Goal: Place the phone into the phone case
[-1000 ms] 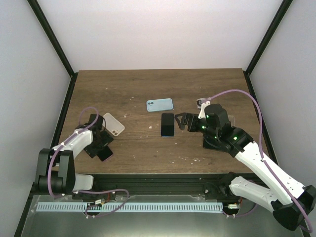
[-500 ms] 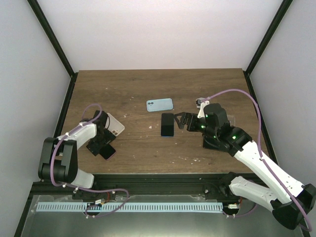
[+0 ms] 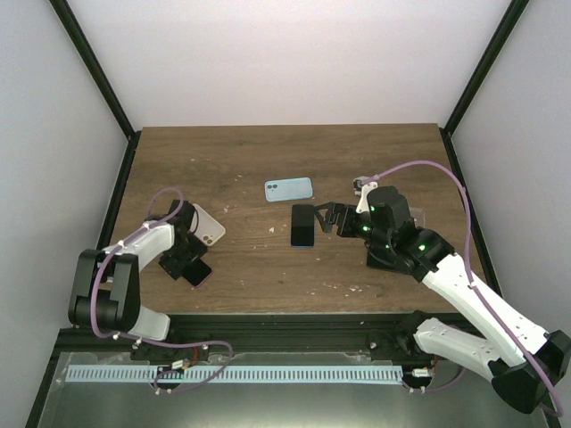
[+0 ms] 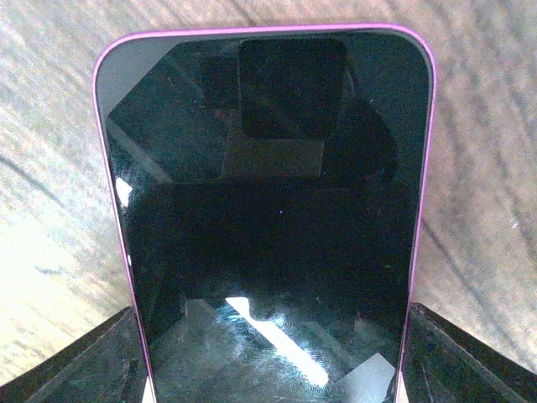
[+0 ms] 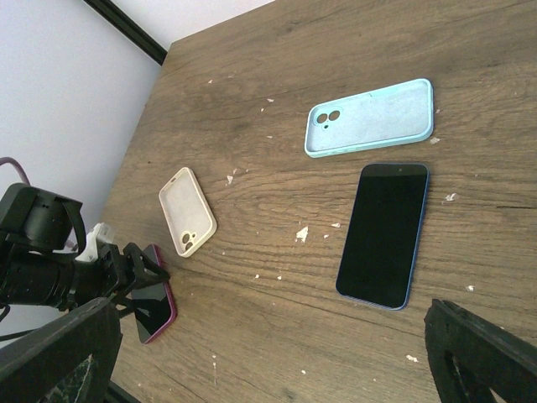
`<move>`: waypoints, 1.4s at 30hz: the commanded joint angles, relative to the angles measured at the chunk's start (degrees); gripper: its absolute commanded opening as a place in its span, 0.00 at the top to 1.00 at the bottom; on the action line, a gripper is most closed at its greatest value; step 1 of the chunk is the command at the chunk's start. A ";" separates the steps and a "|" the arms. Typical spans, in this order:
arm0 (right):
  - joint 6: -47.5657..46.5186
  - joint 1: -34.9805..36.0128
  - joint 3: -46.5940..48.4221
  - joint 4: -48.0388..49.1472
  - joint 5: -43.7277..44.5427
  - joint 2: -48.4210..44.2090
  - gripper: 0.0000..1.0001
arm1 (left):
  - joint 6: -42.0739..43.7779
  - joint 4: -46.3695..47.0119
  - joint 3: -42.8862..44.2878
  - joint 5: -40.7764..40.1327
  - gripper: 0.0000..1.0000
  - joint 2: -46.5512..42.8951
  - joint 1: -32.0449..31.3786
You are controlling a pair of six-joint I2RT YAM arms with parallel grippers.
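Observation:
A purple-edged phone (image 4: 268, 210) lies screen up on the wooden table (image 3: 268, 267) at the near left, also seen in the top view (image 3: 198, 273). My left gripper (image 4: 268, 361) straddles its middle. Both dark fingers (image 4: 101, 365) rest against the long edges, shut on it. Just beyond lies a beige phone case (image 3: 206, 225), hollow side up. A dark blue phone (image 5: 383, 235) lies screen up at mid-table, with a light blue case (image 5: 371, 117) behind it. My right gripper (image 3: 326, 218) hovers open just right of the blue phone, holding nothing.
White crumbs (image 5: 301, 233) dot the wood between the phones. Black frame posts (image 3: 107, 98) and white walls close in the table's left, right and back. The left arm's purple cable (image 3: 161, 201) loops above its wrist.
My left gripper's jaws have narrowed onto the purple phone's edges, and the arm shifted slightly toward the beige case. The right gripper edged a little closer to the blue phone.

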 commanded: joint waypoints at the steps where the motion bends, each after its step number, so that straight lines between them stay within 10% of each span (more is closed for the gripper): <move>1: 1.36 0.46 -0.12 0.18 -1.52 0.65 0.00 | 0.62 -1.43 -2.15 3.09 0.37 -3.02 -0.96; 9: 4.32 0.45 -3.13 6.39 -7.46 4.50 0.05 | 1.91 -4.73 1.34 -1.94 0.43 -9.63 -1.35; 24: 1.17 8.90 20.65 14.94 -10.23 45.15 0.64 | 2.18 -8.98 2.73 -12.30 0.46 -25.42 -1.33; 42: -6.91 12.92 52.75 6.24 -8.19 78.10 0.68 | 5.53 -10.71 4.29 -18.01 0.46 -35.03 -1.28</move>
